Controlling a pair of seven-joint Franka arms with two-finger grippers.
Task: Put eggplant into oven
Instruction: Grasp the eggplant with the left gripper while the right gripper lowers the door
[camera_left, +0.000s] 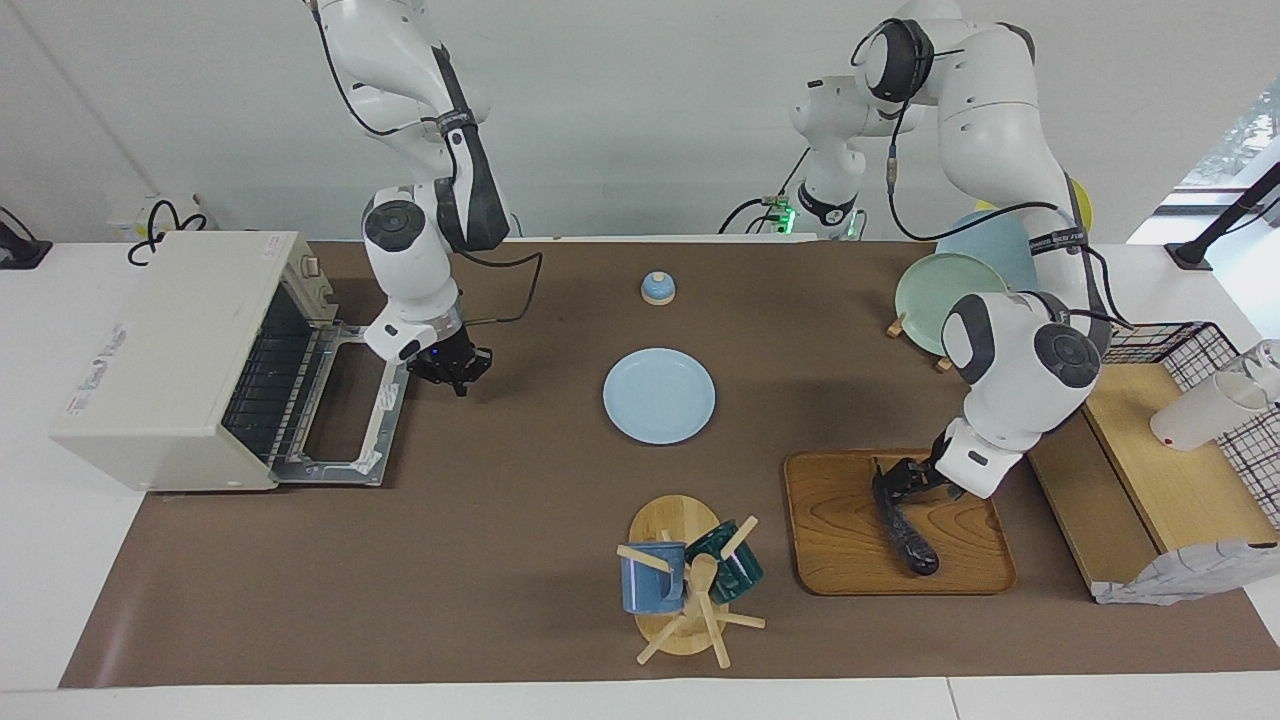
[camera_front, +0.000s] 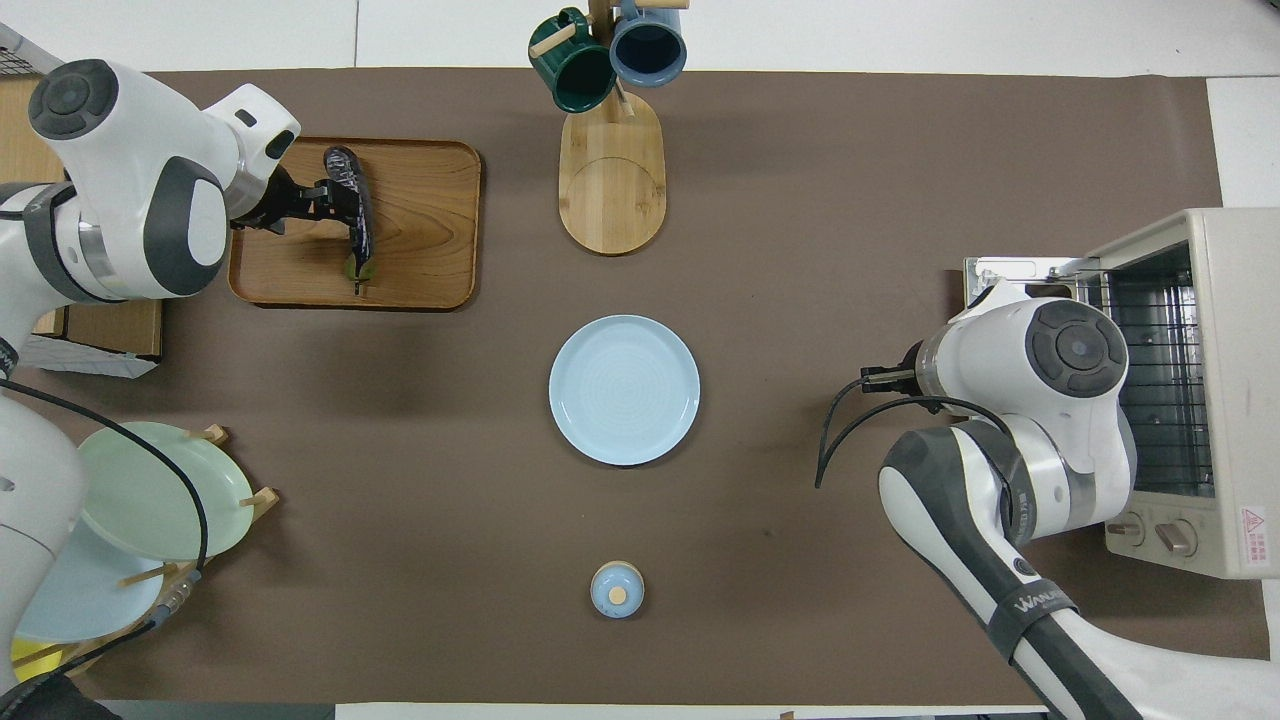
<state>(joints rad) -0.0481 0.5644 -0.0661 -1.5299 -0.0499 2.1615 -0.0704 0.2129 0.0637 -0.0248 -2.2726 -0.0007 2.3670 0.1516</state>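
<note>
A: Eggplant (camera_left: 905, 530)?
B: On the tray (camera_left: 960, 580), toward the left arm's end of the tabletop (camera_left: 500, 520), far from the robots.

A: Left tool (camera_left: 893, 484)?
B: Down at the eggplant's end nearer the robots, fingers either side of it; gripped or not, can't tell.

A: Right tool (camera_left: 452, 372)?
B: Moving just beside the oven (camera_left: 160, 360) door (camera_left: 345, 400), low over the tabletop. Fingers impossible to judge.

A: Oven?
B: At the right arm's end, door dropped flat, rack showing.

A: Between them?
B: Blue plate (camera_left: 659, 395) mid-tabletop, mug stand (camera_left: 680, 580) farther out.
</note>
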